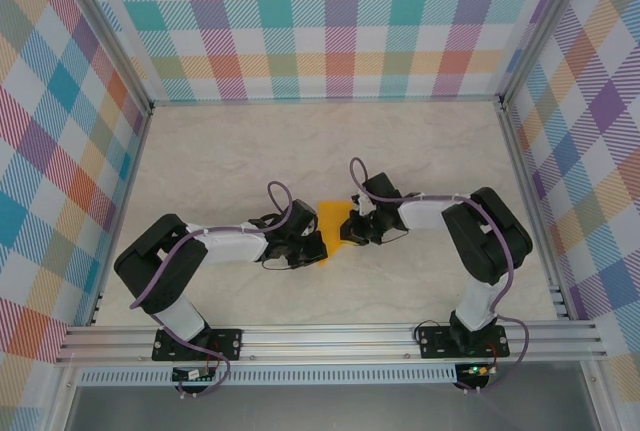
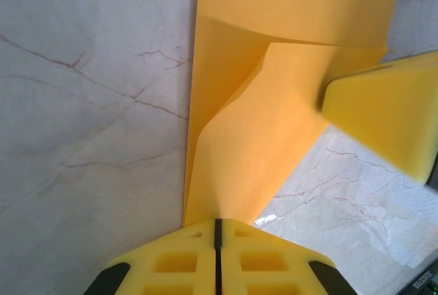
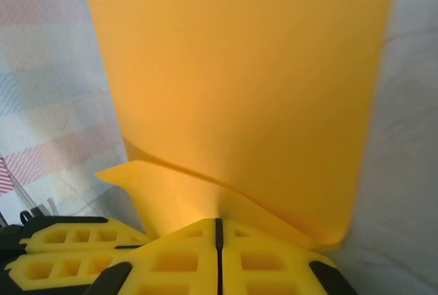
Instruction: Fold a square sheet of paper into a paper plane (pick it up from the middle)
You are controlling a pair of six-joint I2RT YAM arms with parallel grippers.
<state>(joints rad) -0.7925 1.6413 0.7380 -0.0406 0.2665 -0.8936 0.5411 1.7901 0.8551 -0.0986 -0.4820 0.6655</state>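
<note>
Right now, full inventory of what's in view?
paper: 1, orange-yellow, partly folded, mid-table, pinched from both sides
table: 1, cream marble pattern, under everything
walls: 3, pastel plaid, left, back and right of the table
frame rail: 1, silver, near edge
arms: 2, black and white, left arm and right arm, bases on the rail
hands: 2, yellow fingers, left hand and right hand, both shut on the paper
</note>
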